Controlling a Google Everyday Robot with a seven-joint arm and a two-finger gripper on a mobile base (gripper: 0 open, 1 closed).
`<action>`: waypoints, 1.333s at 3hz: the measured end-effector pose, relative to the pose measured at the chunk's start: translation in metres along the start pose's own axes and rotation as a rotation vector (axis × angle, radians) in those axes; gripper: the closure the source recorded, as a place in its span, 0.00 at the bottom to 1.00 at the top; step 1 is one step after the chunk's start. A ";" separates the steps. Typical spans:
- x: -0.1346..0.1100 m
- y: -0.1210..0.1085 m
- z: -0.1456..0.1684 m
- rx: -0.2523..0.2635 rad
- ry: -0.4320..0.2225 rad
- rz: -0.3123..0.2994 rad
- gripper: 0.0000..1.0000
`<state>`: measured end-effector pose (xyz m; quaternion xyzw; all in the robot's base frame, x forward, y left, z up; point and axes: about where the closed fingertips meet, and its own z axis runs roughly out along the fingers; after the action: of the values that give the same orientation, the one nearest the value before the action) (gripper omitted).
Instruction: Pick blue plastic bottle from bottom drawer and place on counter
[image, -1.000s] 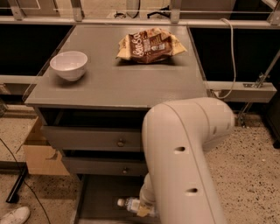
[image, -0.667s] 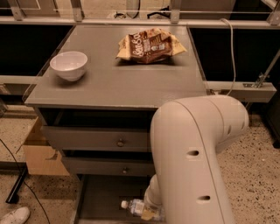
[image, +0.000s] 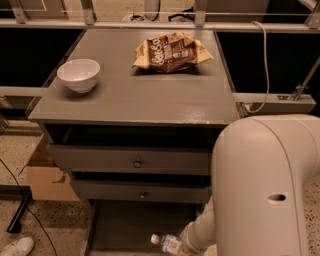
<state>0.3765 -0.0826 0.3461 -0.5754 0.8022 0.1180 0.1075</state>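
**Hidden or cut off.** The robot arm (image: 265, 185), one, fills the 4 to 5 o'clock part of the view and covers the right side of the bottom drawer (image: 130, 225). The gripper (image: 187, 243) sits at the arm's lower end, at 6 o'clock, against the bottle's base end. It is mostly masked, so cannot tell how wide it stands, but it has hold of the bottle. The drawer's front is cropped by the lower edge.

**Task item.** The blue plastic bottle (image: 167, 243), one, is in the bottom drawer at 6 o'clock. Its long axis is nearly level, with the white cap toward 10 o'clock and the base hidden.

**Counts.**
- Counter (image: 150, 100): one.
- White bowl (image: 78, 75): one, at 10 o'clock on the counter.
- Snack bag (image: 172, 51): one, at 12 o'clock on the counter.
- Drawers: three. The upper two (image: 100, 159) are slightly open, each with a round knob (image: 137, 163).
- Cardboard box (image: 45, 175): one.
- White shoe (image: 17, 246): one, partly cropped.
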 end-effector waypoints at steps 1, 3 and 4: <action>-0.002 0.000 -0.003 0.003 0.003 -0.002 1.00; -0.021 0.009 -0.074 0.043 0.067 -0.038 1.00; -0.027 0.004 -0.122 0.104 0.084 -0.044 1.00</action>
<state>0.3771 -0.0956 0.4702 -0.5910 0.7981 0.0498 0.1061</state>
